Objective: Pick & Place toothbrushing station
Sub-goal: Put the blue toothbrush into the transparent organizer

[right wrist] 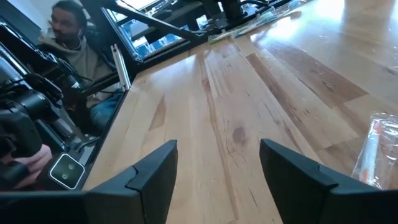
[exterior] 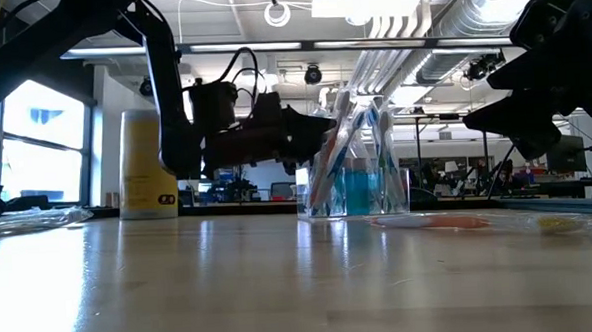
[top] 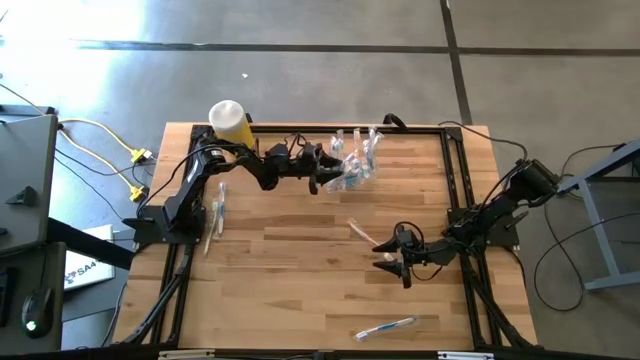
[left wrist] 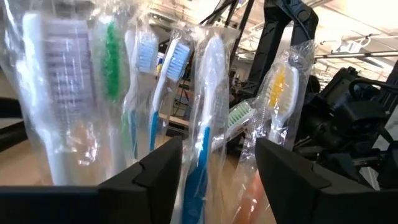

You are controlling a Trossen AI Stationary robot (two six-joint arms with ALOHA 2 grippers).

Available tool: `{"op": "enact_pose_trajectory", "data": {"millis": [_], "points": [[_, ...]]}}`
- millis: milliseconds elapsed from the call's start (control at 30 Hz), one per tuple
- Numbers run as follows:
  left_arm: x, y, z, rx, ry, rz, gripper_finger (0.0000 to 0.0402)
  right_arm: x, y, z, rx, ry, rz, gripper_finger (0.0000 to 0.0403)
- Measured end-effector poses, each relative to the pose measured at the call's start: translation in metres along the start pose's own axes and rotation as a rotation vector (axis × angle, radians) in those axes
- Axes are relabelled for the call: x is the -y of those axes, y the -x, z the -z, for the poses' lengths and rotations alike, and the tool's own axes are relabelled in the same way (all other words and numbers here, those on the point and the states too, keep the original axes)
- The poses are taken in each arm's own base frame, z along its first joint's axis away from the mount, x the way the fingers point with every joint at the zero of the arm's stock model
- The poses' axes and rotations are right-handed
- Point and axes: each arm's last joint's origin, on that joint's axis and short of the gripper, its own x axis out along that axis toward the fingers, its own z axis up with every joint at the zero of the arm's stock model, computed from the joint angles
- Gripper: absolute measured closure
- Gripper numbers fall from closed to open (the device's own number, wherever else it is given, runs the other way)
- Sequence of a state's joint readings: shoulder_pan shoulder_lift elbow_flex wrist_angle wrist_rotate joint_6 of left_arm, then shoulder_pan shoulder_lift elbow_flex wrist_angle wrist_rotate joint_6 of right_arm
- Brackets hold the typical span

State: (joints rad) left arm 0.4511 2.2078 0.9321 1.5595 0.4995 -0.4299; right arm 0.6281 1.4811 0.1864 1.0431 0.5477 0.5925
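Reaching twd the clear cup (top: 358,168) of wrapped toothbrushes (left wrist: 205,118), left hand (top: 325,172) is seen spread; right hand (top: 392,257) spread too, held above table (top: 290,280).

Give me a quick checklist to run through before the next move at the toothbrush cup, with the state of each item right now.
1. Clear cup upright near the table's far edge: ok.
2. Wrapped toothbrushes standing in the cup: ok.
3. Left gripper beside the cup, fingers apart, nothing held: ok.
4. Left fingers touching the wrappers or clear of them: cannot tell.
5. Right gripper open and empty over the end of the pink toothbrush: ok.
6. Loose toothbrushes still to collect, pink one near the right gripper and blue one at the front edge: not ok.
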Motion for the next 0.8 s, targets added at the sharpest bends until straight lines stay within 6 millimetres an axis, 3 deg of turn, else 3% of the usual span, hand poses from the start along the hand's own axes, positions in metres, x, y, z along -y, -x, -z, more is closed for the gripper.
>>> {"op": "enact_pose_trajectory", "data": {"millis": [333, 533, 800], "points": [[0.003, -0.001, -0.007, 0.011, -0.016, 0.022, 0.0222, 0.0, 0.0, 0.0, -0.001, 0.009, -0.001, 0.0183], [0.011, -0.004, -0.021, 0.0, -0.047, 0.133, 0.0224, 0.0, 0.0, 0.0, -0.004, -0.008, -0.004, 0.0183], [0.017, -0.006, -0.037, 0.023, -0.109, 0.159, 0.0224, 0.0, 0.0, 0.0, -0.004, -0.009, -0.004, 0.0183]]}}
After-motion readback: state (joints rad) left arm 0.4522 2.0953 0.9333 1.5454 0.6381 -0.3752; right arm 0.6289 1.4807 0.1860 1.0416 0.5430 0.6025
